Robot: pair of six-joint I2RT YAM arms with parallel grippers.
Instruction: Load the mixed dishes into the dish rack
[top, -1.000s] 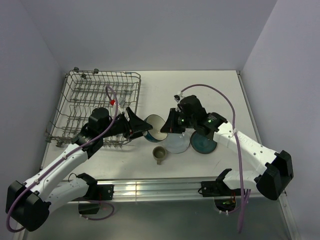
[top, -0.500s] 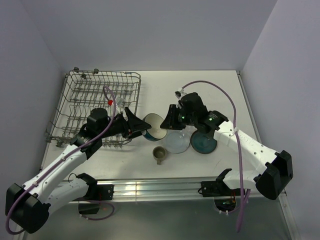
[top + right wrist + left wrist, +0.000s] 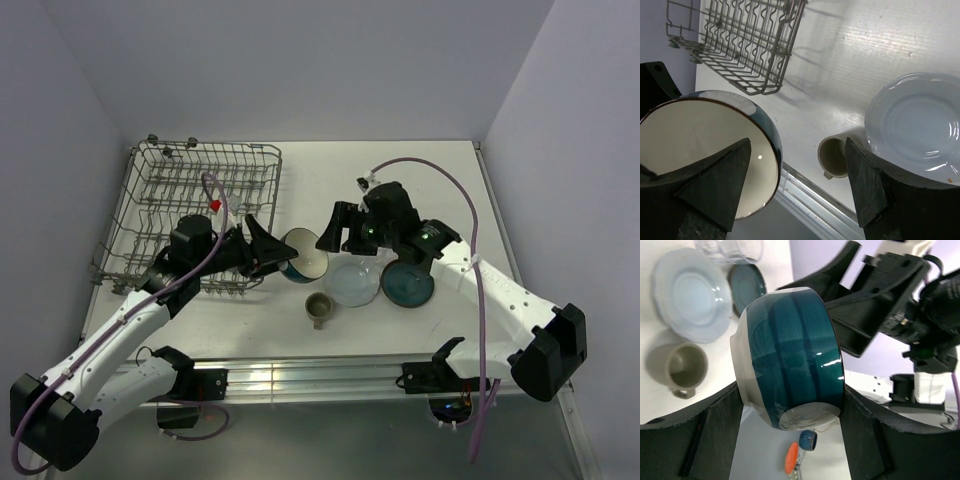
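Note:
The bowl (image 3: 306, 255), dark teal outside and cream inside, hangs on its side above the table right of the dish rack (image 3: 190, 200). My left gripper (image 3: 276, 254) is shut on it, its fingers (image 3: 715, 430) pressed against both sides of the bowl (image 3: 790, 350). My right gripper (image 3: 338, 238) stands open just right of the bowl's rim (image 3: 767, 135), holding nothing. On the table lie the pale blue plate (image 3: 355, 285), the dark teal plate (image 3: 407, 284) and the small olive mug (image 3: 319, 309). The glass tumbler (image 3: 730, 249) stands beside the pale plate.
The rack's near right corner (image 3: 757, 87) is close to the left of the held bowl. A metal rail (image 3: 320, 375) runs along the table's near edge. White walls close in the back and both sides.
My right gripper has opened and let go of the bowl, backing slightly up and right. My left gripper keeps the bowl and has shifted a little left toward the rack.

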